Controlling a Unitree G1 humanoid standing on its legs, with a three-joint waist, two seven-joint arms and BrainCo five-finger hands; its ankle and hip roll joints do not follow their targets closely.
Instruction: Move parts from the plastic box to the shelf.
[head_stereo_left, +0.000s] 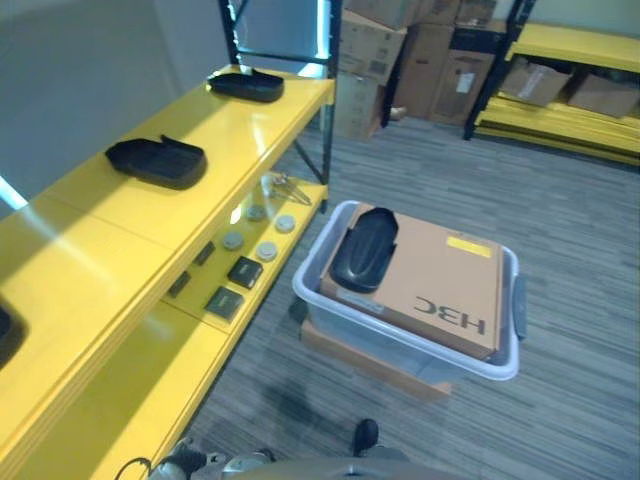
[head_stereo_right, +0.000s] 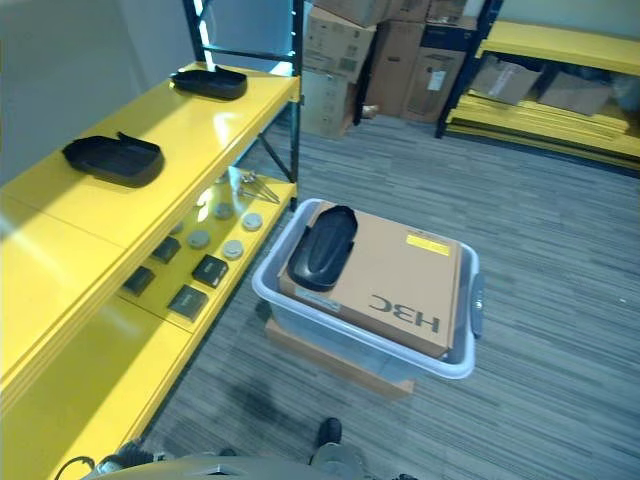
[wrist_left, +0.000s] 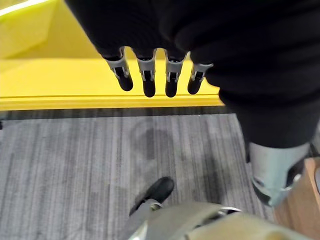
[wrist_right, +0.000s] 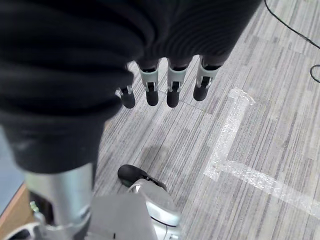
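Both hands empty, one part left sitting in the box

The left hand (wrist_left: 150, 75) hung down with fingers straight and relaxed over the grey floor by the shelf's yellow edge, holding nothing; the right hand (wrist_right: 170, 85) was just as loose over bare floor. The remaining black part (head_stereo_left: 364, 248) lay ahead of both, on top of the cardboard box (head_stereo_left: 440, 285) inside the plastic box (head_stereo_left: 505, 365), long axis running away from the robot, toward the bin's shelf-side end. I'd guess the left hand was nearer. Three matching parts (head_stereo_left: 157, 160) (head_stereo_left: 246, 85) already sat well apart on the yellow shelf (head_stereo_left: 90, 230). Small dark blocks and round discs lay on the tier below.
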